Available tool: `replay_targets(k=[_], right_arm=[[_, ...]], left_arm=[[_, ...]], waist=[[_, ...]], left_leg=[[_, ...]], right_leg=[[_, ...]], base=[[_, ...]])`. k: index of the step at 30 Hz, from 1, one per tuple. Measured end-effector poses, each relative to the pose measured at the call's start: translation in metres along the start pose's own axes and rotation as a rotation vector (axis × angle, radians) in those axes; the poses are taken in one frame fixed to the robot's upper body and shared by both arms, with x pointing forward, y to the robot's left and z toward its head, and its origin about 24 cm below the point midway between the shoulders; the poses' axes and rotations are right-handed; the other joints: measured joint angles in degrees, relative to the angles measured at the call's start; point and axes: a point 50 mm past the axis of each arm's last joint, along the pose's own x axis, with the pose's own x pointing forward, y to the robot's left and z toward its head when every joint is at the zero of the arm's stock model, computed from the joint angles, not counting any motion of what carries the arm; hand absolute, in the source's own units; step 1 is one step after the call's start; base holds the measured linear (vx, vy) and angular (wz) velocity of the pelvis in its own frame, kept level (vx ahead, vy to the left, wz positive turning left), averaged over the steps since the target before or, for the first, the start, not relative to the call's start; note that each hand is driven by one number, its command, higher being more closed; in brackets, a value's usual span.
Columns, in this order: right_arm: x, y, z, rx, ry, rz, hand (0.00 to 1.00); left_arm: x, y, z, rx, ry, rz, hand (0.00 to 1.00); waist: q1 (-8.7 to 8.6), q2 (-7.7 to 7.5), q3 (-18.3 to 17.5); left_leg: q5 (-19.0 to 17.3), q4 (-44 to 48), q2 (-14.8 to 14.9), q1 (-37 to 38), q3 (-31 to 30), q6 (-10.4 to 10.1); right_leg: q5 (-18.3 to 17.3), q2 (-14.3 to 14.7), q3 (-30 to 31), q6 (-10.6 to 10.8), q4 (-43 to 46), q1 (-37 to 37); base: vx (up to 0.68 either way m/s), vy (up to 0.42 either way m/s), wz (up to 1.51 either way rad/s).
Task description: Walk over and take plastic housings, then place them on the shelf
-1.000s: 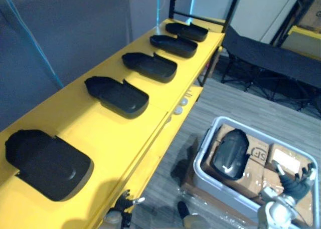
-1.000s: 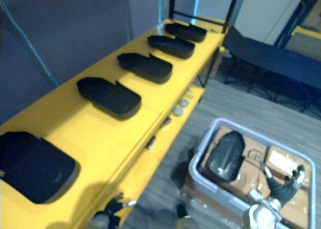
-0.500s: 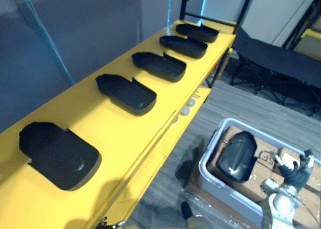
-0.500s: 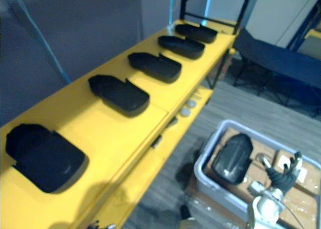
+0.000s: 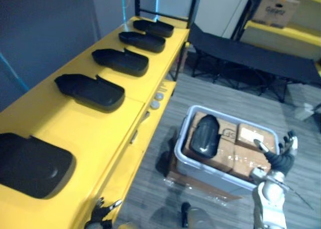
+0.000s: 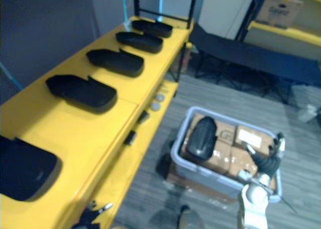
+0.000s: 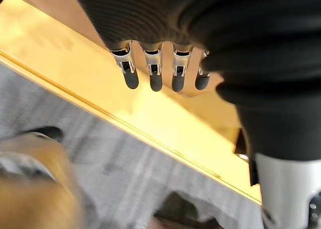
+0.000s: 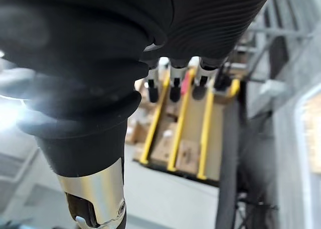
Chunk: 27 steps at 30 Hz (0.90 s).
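Housing (image 5: pixel 204 135) lies in the left half of the bin (image 5: pixel 199 171), long axis near-to-far. Right hand (image 5: pixel 280 157), open and empty, hovers over the bin's right rim, nearer. Left hand (image 5: pixel 102 214), also open, is well left of the bin.

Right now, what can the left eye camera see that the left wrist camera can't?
Left eye view: five black housings in a row on the shelf, another housing lying on boxes in a grey bin, and the open right hand by the bin. Left wrist view: the fingers of the left hand from close, relaxed, holding nothing. Both: the yellow shelf, the grey floor and the left hand.
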Motion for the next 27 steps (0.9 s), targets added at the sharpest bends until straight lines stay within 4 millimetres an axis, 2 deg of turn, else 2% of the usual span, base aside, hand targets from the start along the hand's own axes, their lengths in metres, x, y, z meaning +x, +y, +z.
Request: replay_targets(k=[2,4,5,7,9,13,14,16,18,21,25,27], right_arm=[[0.013,-0.003,0.008,-0.043,-0.025,0.018,0.00],[0.020,-0.007,0.012,-0.069,-0.037,0.026,0.00],[0.022,-0.010,0.012,-0.082,-0.033,0.025,0.00],[0.023,-0.021,0.010,-0.103,-0.014,-0.005,0.00],[0.022,-0.030,0.010,-0.116,-0.005,-0.037,0.00],[0.014,-0.052,0.010,-0.137,0.010,-0.163,0.00],[0.011,-0.061,0.006,-0.121,0.036,-0.244,0.00],[0.006,-0.073,0.003,-0.080,0.065,-0.377,0.00],[-0.001,-0.090,-0.004,-0.064,0.093,-0.498,0.00],[-0.008,-0.091,-0.013,-0.039,0.120,-0.519,0.00],[-0.009,-0.084,-0.018,-0.013,0.126,-0.493,0.00],[-0.003,-0.074,-0.019,0.016,0.118,-0.476,0.00]], left_arm=[[-0.003,-0.007,-0.014,-0.040,0.052,0.001,0.00],[-0.005,-0.020,-0.020,-0.093,0.073,-0.025,0.00],[-0.007,-0.029,-0.021,-0.109,0.078,-0.043,0.00],[-0.009,-0.034,-0.023,-0.118,0.082,-0.053,0.00],[-0.010,-0.038,-0.023,-0.108,0.068,-0.068,0.00],[-0.010,-0.048,-0.011,-0.019,-0.010,-0.127,0.00],[-0.011,-0.051,-0.007,0.031,-0.041,-0.147,0.00],[-0.008,-0.050,0.006,0.095,-0.098,-0.169,0.00],[-0.005,-0.050,0.027,0.200,-0.181,-0.195,0.00],[-0.001,-0.060,0.054,0.226,-0.261,-0.223,0.00],[-0.002,-0.081,0.087,0.144,-0.349,-0.259,0.00],[-0.003,-0.086,0.095,0.115,-0.371,-0.273,0.00]], waist=[[0.38,0.51,-0.02],[0.13,0.65,0.07],[0.07,1.62,0.21],[-0.72,2.18,0.59],[-1.56,2.51,1.10],[-2.61,3.69,1.82],[-2.88,3.36,2.11],[-3.04,2.53,3.93],[-3.18,0.99,6.69],[-3.27,0.00,8.90],[-3.19,0.17,11.99],[-2.85,0.13,13.54]], left_leg=[[2.88,-3.33,1.42,0.17,-2.33,-2.41],[5.39,-6.24,1.90,0.23,-2.39,-4.01],[6.59,-7.30,2.96,0.13,-2.53,-4.27],[10.12,-9.65,3.54,0.15,-4.43,-3.43],[11.79,-10.35,3.54,-0.29,-5.18,-2.55],[11.53,-14.31,1.65,-0.47,-5.15,-2.59],[11.35,-15.42,0.41,-1.01,-5.00,-3.23],[11.18,-15.04,-1.64,-1.12,-3.80,-3.10],[9.85,-12.25,-3.46,-2.45,-2.79,-2.78],[6.72,-6.58,-4.11,-6.18,-2.27,-2.18],[3.90,-1.04,-4.04,-11.17,-3.84,-1.49],[3.44,0.54,-4.09,-13.32,-4.74,-1.17]], right_leg=[[-2.14,1.85,-2.49,4.88,-8.21,3.88],[-3.52,3.24,-3.35,7.47,-12.99,5.55],[-3.33,4.24,-3.87,7.19,-13.79,5.60],[-4.05,5.59,-4.87,6.02,-12.93,5.26],[-4.83,5.58,-5.68,5.41,-11.98,4.27],[-4.73,4.66,-5.36,6.26,-12.77,2.06],[-3.72,3.76,-4.61,6.89,-13.29,0.80],[-1.41,2.07,-2.98,7.70,-14.24,0.60],[1.33,0.25,-1.15,8.52,-16.09,0.21],[4.16,-0.82,0.30,9.14,-18.96,-0.88],[5.84,-1.40,0.13,9.68,-20.85,-2.05],[6.45,-1.52,-0.05,9.79,-21.34,-2.85]], base=[[0.09,-0.364,-0.08],[0.02,-0.301,0.00],[-0.02,-0.290,0.07],[-0.06,-0.239,0.18],[-0.10,-0.125,0.14],[-0.09,0.044,-0.02],[-0.04,0.137,-0.21],[-0.04,0.156,-0.30],[-0.04,0.143,-0.30],[-0.05,0.105,-0.24],[-0.05,0.069,0.00],[-0.02,0.042,0.11]])
